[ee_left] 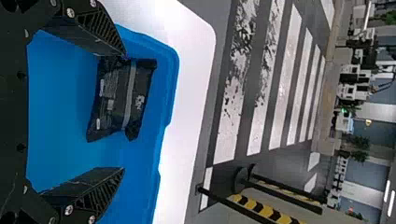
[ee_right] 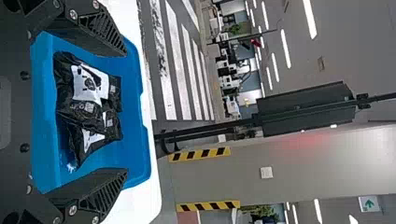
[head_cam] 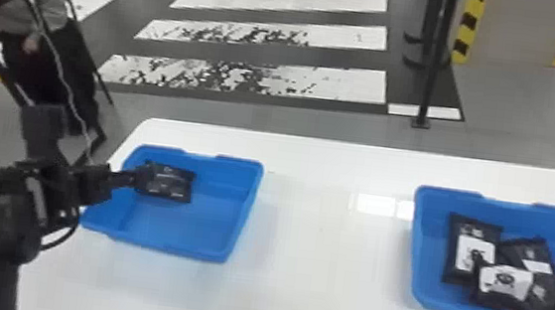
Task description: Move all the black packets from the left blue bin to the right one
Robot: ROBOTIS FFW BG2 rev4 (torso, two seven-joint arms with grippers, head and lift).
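White counter (head_cam: 317, 281) is spreading across the near ground, running on between the two bins as a wide lane for carrying. In front of the right blue bin (head_cam: 421, 263), the right hand (ee_right: 126, 112) is waiting with its fingers spread wide; several black packets (head_cam: 470, 254) are lying in the bin in an overlapping heap. Across the lane, the left hand (ee_left: 124, 112) is reaching into the left blue bin (head_cam: 166, 247), also holding its fingers well apart and gripping nothing. One black packet (head_cam: 169, 183) is lying flat there, toward the back, with a corner just beside one fingertip. It is looking light and pliable, probably a soft pouch with a slick skin, so the film is likely to be creasing or slipping under a shallow pinch. Its grey seam (ee_left: 130, 95) is offering a thin ridge, but closing across the fuller middle is seeming the safer hold. Behind the packet, the bin's back wall is standing close, leaving little finger room, while blue floor is showing more generously on the near side. Farther off, the counter's back edge is giving way to grey floor, worn white stripes (head_cam: 330, 80) and a black post (head_cam: 431, 74).
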